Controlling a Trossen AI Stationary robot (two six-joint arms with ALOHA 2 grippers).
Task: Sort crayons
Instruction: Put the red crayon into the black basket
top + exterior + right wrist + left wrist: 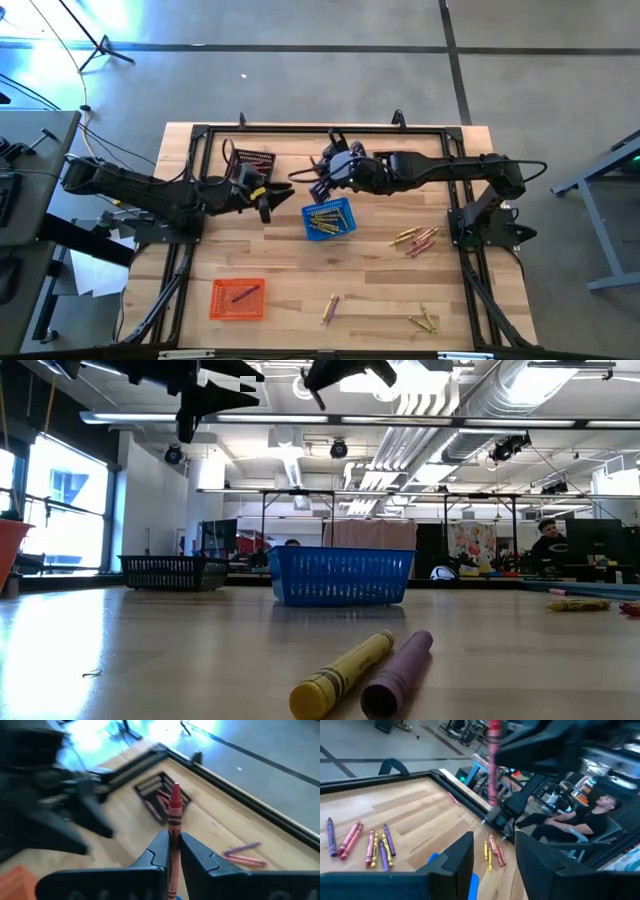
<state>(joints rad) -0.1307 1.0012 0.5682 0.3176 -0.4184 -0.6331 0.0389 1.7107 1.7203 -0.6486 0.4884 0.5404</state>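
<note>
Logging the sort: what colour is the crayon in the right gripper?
Red; the right gripper pinches the crayon, clearest in the right wrist view.

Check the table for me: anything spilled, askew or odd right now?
Nothing spilled or damaged. Loose crayons lie scattered on the table, unsorted. The right gripper holds a red crayon upright above the blue basket; the left gripper waits open beside it.

Blue mesh basket mid-table, black basket behind, orange basket nearer front, seemingly apart
</note>
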